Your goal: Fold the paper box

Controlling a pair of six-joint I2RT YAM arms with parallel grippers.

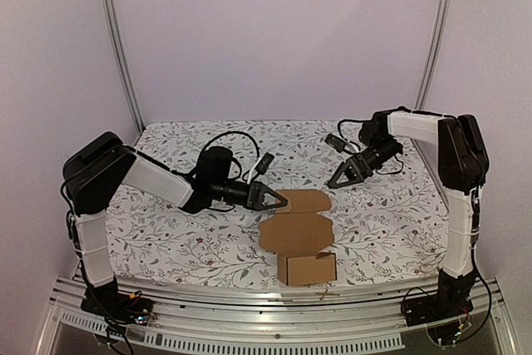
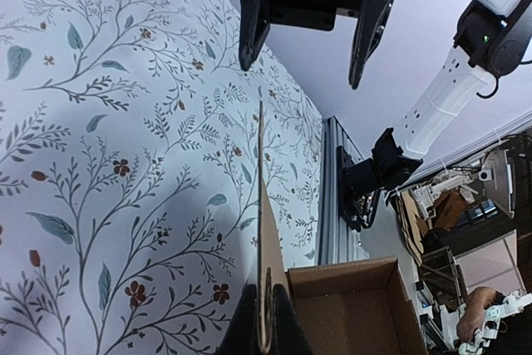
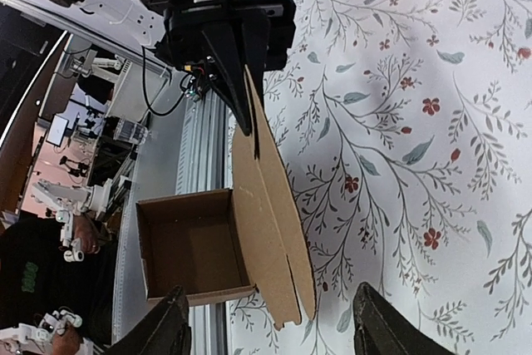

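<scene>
Brown paper box (image 1: 291, 234): its far flap sits clamped between the left jaws.

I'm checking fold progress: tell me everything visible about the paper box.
The paper box is plain brown cardboard, partly folded. An open walled section stands at the near edge of the floral cloth, and creased flat panels and a rounded flap extend away from it. The left gripper pinches the far flap's edge; the open right gripper hangs clear.
</scene>
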